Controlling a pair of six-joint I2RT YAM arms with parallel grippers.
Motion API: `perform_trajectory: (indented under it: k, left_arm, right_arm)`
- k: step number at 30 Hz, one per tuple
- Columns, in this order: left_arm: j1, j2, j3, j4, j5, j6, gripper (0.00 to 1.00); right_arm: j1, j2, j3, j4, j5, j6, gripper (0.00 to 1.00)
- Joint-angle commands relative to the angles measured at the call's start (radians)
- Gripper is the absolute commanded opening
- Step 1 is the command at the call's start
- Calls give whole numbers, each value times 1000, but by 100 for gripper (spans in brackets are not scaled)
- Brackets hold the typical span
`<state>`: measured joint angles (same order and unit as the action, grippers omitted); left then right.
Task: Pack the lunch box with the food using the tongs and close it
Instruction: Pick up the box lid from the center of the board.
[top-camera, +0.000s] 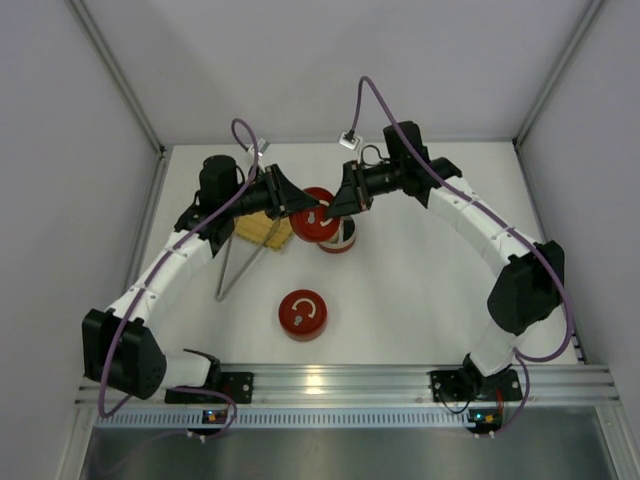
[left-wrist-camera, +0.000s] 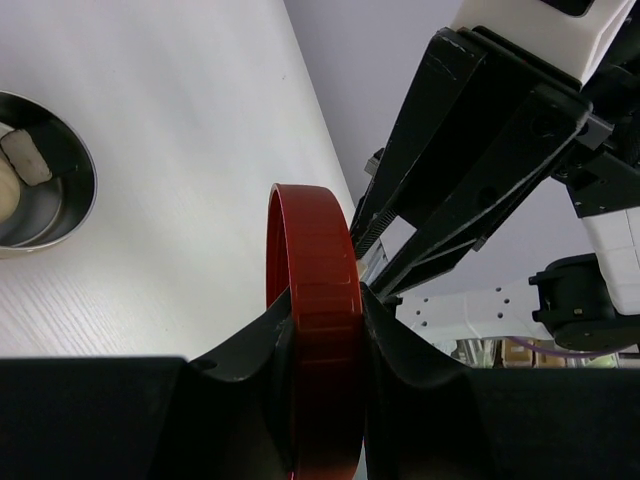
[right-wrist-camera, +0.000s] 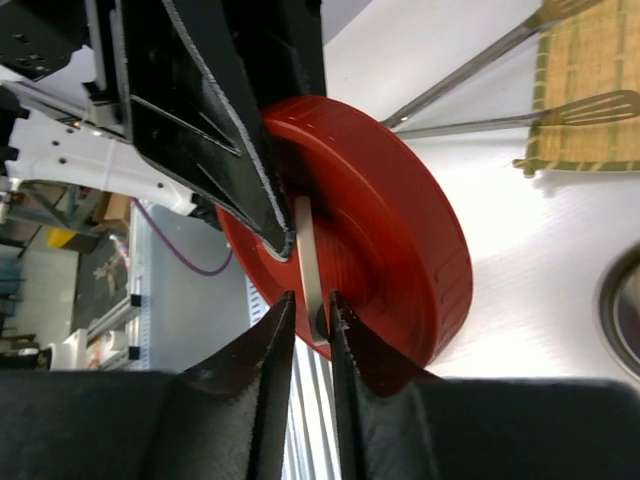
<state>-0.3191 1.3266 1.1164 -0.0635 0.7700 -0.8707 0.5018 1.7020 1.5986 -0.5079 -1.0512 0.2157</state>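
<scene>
A red round lid (top-camera: 314, 224) hangs on edge above the lunch box (top-camera: 341, 243), a steel pot with a red band. My left gripper (left-wrist-camera: 325, 295) is shut on the lid's rim (left-wrist-camera: 313, 280). My right gripper (right-wrist-camera: 310, 298) comes from the other side, its jaws closing on the lid's thin silver handle (right-wrist-camera: 308, 250). In the left wrist view the open pot (left-wrist-camera: 78, 190) holds food, a white-and-dark piece (left-wrist-camera: 25, 158). The tongs (top-camera: 240, 265) lie on the table, their ends on the yellow mat (top-camera: 262, 232).
A second red lid (top-camera: 303, 314) with a silver handle lies flat near the table's front middle. White walls enclose the table on three sides. The metal rail (top-camera: 340, 380) carrying the arm bases runs along the near edge.
</scene>
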Motion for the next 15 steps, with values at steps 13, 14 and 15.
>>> perform_trajectory:
  k: [13,14,15]
  left_arm:
    - [9,-23,-43,129,0,-44,0]
    - [9,-23,-47,136,0,-48,0]
    - [9,-23,-49,136,0,-51,0]
  right_arm:
    - [53,7,126,3,115,-27,17]
    - [58,5,123,3,115,-29,16]
    - [58,-1,121,2,125,-33,15]
